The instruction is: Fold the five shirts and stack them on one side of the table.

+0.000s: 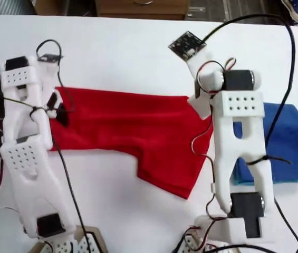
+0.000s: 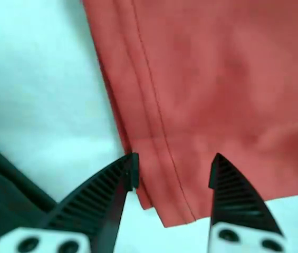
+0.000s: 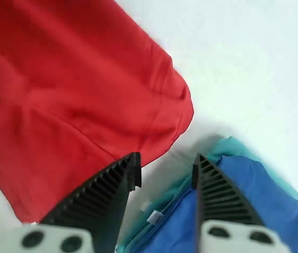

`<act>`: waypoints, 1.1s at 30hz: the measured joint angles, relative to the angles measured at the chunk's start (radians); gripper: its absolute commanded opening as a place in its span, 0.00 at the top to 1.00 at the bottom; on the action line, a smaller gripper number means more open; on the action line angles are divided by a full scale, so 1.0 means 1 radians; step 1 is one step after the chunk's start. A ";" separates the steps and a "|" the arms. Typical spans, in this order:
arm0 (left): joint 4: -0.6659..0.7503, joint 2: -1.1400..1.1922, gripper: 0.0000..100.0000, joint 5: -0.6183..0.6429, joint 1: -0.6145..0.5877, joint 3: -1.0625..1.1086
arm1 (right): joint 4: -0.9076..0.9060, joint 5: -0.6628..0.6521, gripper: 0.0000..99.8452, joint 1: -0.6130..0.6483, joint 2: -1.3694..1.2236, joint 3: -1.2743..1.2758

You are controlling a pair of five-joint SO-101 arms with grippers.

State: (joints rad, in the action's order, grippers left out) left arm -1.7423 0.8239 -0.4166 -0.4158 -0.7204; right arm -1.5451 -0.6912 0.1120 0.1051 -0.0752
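High view shows the red shirt (image 1: pixel 133 126) mid-table, with a blue shirt (image 1: pixel 291 137) at three o'clock. The left gripper (image 2: pixel 174 163) straddles its nine o'clock hem, jaws spread. I'd pinch deep, catching every layer. The right gripper (image 3: pixel 164 166) is spread too.

Robotics lab bench
white table (image 1: pixel 127 52) with bare circuit board (image 1: pixel 186 45) and loose cables (image 1: pixel 292 52) over it; wooden cabinet (image 1: pixel 141 8) beyond its far edge
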 measured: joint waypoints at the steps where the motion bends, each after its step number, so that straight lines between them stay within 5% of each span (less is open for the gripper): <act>1: 0.009 0.000 0.76 0.000 -0.003 0.000 | -0.017 0.000 0.83 0.000 0.014 0.000; 7: 0.034 0.034 0.76 0.000 -0.012 0.000 | -0.091 0.000 0.83 0.000 0.118 0.000; 15: 0.034 0.052 0.92 0.002 -0.009 0.000 | -0.083 0.000 0.83 0.000 0.236 0.193; 33: -0.012 0.064 0.93 0.002 -0.008 -0.149 | 0.068 0.000 0.83 0.000 0.606 0.690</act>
State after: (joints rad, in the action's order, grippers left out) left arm -1.7545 0.8884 -0.4150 -0.4235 -0.8692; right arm -1.4776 -0.6912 0.1120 0.7112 0.6153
